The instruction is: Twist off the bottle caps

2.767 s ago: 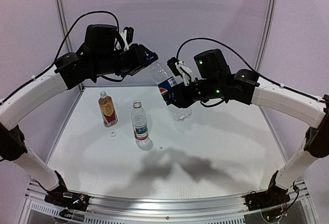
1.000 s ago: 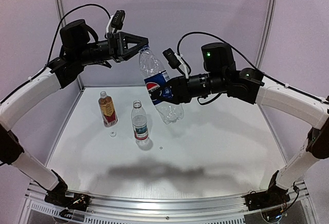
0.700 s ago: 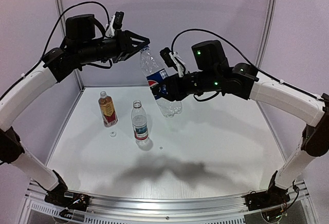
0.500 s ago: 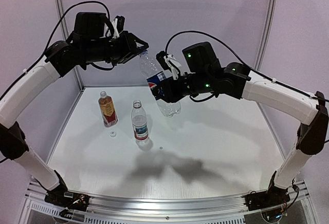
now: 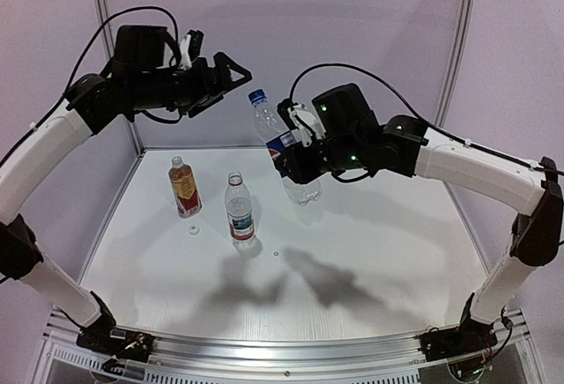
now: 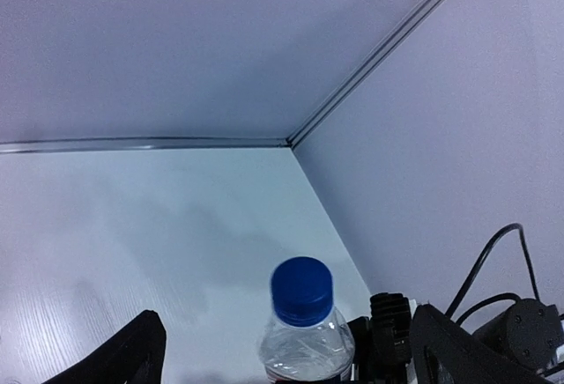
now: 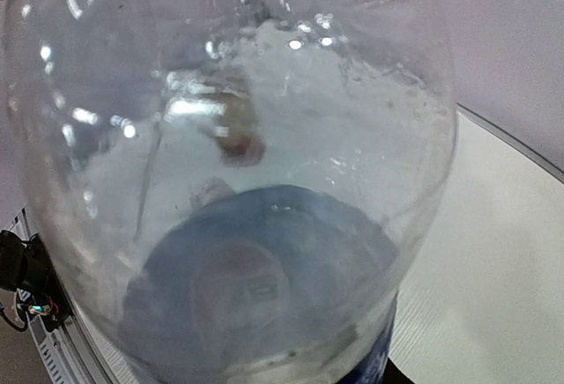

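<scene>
Bottle, clear plastic, blue-labelled, clamped in right gripper; round blue cap on; left gripper open, empty, beside bottle top.

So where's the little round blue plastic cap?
Top view: the blue cap sits up in the air on the clear blue-label bottle held by the right gripper, just right of the open left gripper.

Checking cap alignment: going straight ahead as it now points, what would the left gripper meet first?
Probably the small blue plastic screw cap on the clear blue-labelled bottle that the right gripper holds. The cap sits centred ahead of the open left gripper, though the gap is hard to judge.
</scene>
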Robot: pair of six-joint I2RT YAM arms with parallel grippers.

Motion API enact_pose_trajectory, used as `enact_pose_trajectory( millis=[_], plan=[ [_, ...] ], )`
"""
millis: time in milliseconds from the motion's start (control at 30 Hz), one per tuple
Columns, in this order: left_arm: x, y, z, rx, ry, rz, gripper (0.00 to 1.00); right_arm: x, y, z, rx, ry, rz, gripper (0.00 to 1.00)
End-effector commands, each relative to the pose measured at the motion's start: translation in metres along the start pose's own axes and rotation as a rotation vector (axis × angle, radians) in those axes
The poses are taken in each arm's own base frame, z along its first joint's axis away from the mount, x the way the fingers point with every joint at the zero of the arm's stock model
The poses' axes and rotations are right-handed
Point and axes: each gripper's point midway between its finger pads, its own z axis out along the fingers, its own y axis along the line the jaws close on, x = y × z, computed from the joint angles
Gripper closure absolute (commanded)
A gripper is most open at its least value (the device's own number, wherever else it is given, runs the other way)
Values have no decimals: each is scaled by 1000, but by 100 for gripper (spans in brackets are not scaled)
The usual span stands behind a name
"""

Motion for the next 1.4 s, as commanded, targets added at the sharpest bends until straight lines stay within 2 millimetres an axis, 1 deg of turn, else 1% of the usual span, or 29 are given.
enact_pose_trajectory(
  millis=[0, 67, 133, 167, 233, 333, 400, 467, 567, 667, 733, 833, 933, 1067, 1133, 1200, 1267, 1300, 1333, 1367],
  plan=[
    [-28, -23, -45, 293, -74, 85, 6, -17, 13, -26, -78, -79, 4, 64],
    [-30, -41, -62, 478, -71, 143, 7, -23, 28, -34, -170, -108, -1, 63],
    [-23, -49, -75, 578, -41, 194, 8, -29, 47, -45, -284, -134, -4, 63],
    [-19, -51, -78, 608, -28, 220, 8, -30, 56, -50, -341, -141, -3, 62],
    [-14, -54, -79, 642, -18, 251, 10, -33, 72, -58, -443, -149, 2, 62],
    [-17, -59, -78, 691, -32, 229, 14, -33, 90, -62, -557, -132, 13, 62],
    [-21, -62, -75, 708, -44, 217, 18, -33, 97, -61, -594, -120, 27, 62],
    [-21, -63, -67, 707, -30, 200, 20, -33, 102, -62, -629, -111, 36, 62],
    [-19, -66, -63, 727, -7, 192, 21, -37, 105, -62, -646, -112, 48, 62],
    [-15, -64, -57, 728, 9, 190, 25, -38, 107, -62, -653, -108, 49, 62],
    [-14, -66, -55, 734, 13, 189, 28, -38, 107, -62, -653, -106, 49, 63],
    [-13, -72, -53, 747, 19, 198, 36, -36, 107, -61, -656, -96, 49, 63],
    [-11, -75, -51, 746, 23, 202, 47, -34, 107, -60, -655, -88, 52, 63],
    [-8, -75, -47, 743, 31, 195, 72, -34, 107, -60, -655, -87, 54, 63],
    [-8, -75, -46, 736, 30, 194, 81, -35, 106, -59, -647, -88, 52, 63],
    [-3, -68, -41, 692, 55, 175, 85, -36, 103, -57, -622, -91, 50, 63],
    [1, -60, -36, 628, 69, 163, 87, -39, 94, -50, -553, -97, 48, 62],
    [2, -54, -33, 580, 73, 156, 87, -42, 86, -46, -502, -106, 46, 61],
    [4, -45, -28, 511, 80, 142, 87, -43, 75, -39, -423, -113, 42, 60],
    [6, -35, -24, 418, 83, 129, 87, -44, 65, -33, -359, -112, 33, 60]
  ],
)
